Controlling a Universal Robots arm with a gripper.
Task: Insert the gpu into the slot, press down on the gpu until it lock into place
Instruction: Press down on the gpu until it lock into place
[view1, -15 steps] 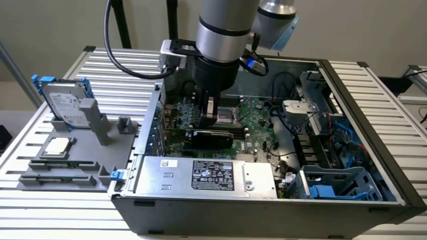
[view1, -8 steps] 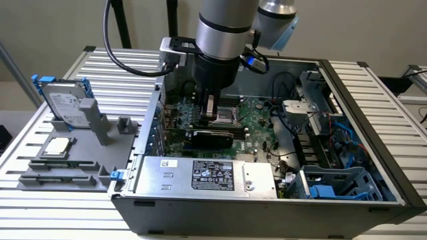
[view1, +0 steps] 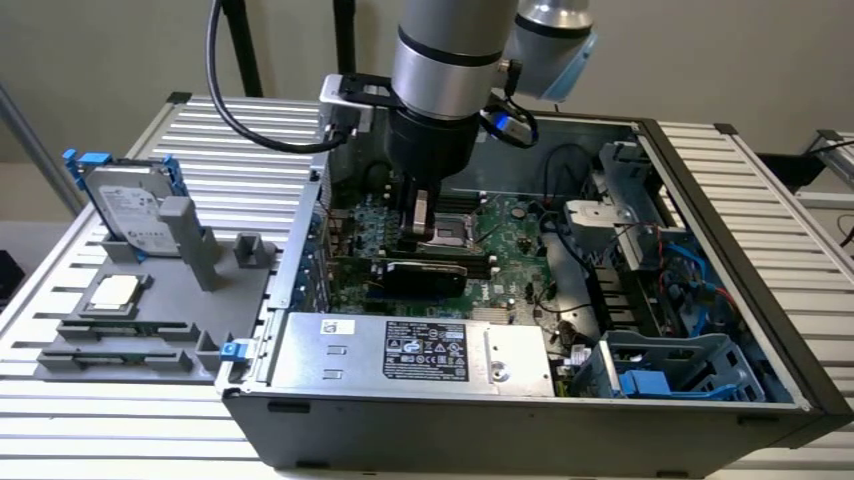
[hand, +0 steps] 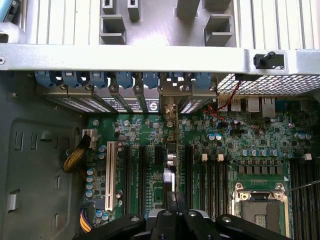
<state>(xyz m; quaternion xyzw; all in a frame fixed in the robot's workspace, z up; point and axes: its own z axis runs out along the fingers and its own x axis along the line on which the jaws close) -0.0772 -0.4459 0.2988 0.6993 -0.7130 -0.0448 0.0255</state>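
Gripper: one, on a single arm, hanging straight down into an open computer case. The fingers sit close together with barely a gap, directly over the top edge of the graphics card. They do not pinch that edge; whether they rest on it cannot be told.

Listed from the exterior view's left to its right:

- Grey tray: outside the case, well apart from the gripper. A hard drive is propped on edge in it.
- Graphics card: thin and black, straight below the gripper, standing on edge on the green board. The wrist view shows it edge-on, as a narrow strip running from the fingertips toward the rear brackets. Its lower edge is hidden.
- White connector: parallel to the card and off to one side of the gripper, with two black connectors between.
- Silver power box: labelled, on the camera side of the gripper, just beyond the card.
- Processor socket: square, just beside the gripper.
- Blue drive cage: well apart from the gripper, in the case's near corner.
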